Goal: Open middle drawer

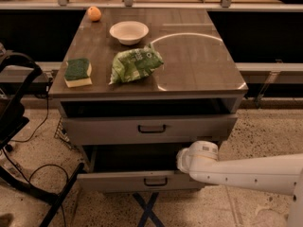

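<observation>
The grey cabinet (147,86) has drawers below its top. The upper drawer (151,128) has a taller front with a black bar handle. Below it, the middle drawer (142,181) has a narrow low front and a small black handle (155,181). It stands pulled out towards me, with a dark opening above its front. My white arm (246,171) reaches in from the right. My gripper (182,161) is at the drawer's right end, just above and behind its front. The lowest drawer is hidden.
On the cabinet top lie a green and yellow sponge (78,72), a green chip bag (135,65), a white bowl (129,32) and an orange (94,13). A black chair frame and cables (19,126) stand at the left. A dark tape cross is on the floor in front of the cabinet.
</observation>
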Tool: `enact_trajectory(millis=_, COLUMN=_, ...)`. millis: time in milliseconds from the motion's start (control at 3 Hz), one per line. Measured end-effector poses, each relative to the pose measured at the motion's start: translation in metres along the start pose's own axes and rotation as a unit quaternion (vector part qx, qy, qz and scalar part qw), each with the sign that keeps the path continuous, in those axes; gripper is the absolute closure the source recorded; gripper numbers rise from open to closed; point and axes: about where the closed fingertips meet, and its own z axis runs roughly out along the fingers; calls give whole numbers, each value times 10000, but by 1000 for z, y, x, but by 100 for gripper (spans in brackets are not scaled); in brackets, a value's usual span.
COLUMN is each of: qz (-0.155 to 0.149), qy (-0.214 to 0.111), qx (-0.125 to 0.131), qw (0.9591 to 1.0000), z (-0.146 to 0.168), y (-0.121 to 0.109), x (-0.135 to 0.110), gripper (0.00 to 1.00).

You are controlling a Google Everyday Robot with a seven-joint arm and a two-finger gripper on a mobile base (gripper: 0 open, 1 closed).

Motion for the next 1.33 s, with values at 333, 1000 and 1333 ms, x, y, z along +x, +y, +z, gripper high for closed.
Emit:
enact_trajectory(millis=333, qz=-170, qy=109, qx=-80, qw=9998, z=6, y=-1, x=4, gripper=100)
enact_trajectory(millis=1000, qz=-740, qy=883, qx=-1138, qw=9868, z=-33, y=61, x=61, gripper=100)
enact_trajectory(millis=1333, qz=-577, qy=998, qx=-1626, qw=9799, z=-58, y=105, x=78, gripper=100)
